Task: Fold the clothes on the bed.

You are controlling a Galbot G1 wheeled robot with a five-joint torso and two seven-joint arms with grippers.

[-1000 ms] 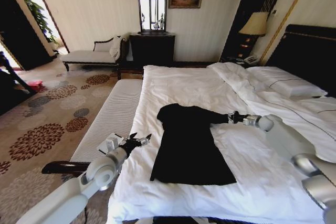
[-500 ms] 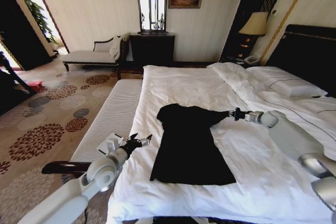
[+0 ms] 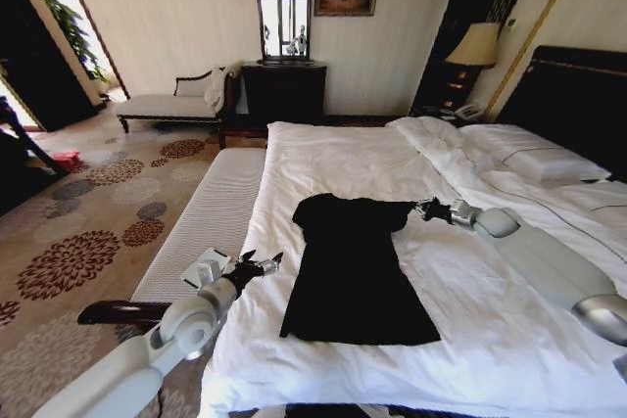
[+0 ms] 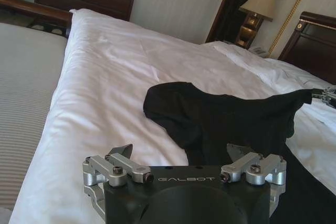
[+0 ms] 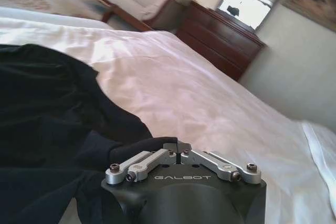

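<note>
The clothes, a black T-shirt, lie flat across the middle of the bed, hem toward me. My right gripper is shut on the tip of the shirt's right sleeve, which is lifted a little off the sheet. The right wrist view shows the closed gripper pinching black fabric. My left gripper hangs open at the bed's left edge, a short way left of the hem. In the left wrist view that gripper is spread wide with nothing between its fingers, the shirt ahead of it.
A ribbed grey bench runs along the bed's left side. Pillows and a dark headboard are at the right. A chaise, a dark dresser and a lamp stand by the far wall.
My right gripper has moved left and slightly away from me with the sleeve tip, shortening the stretched sleeve. The left arm has held still.
</note>
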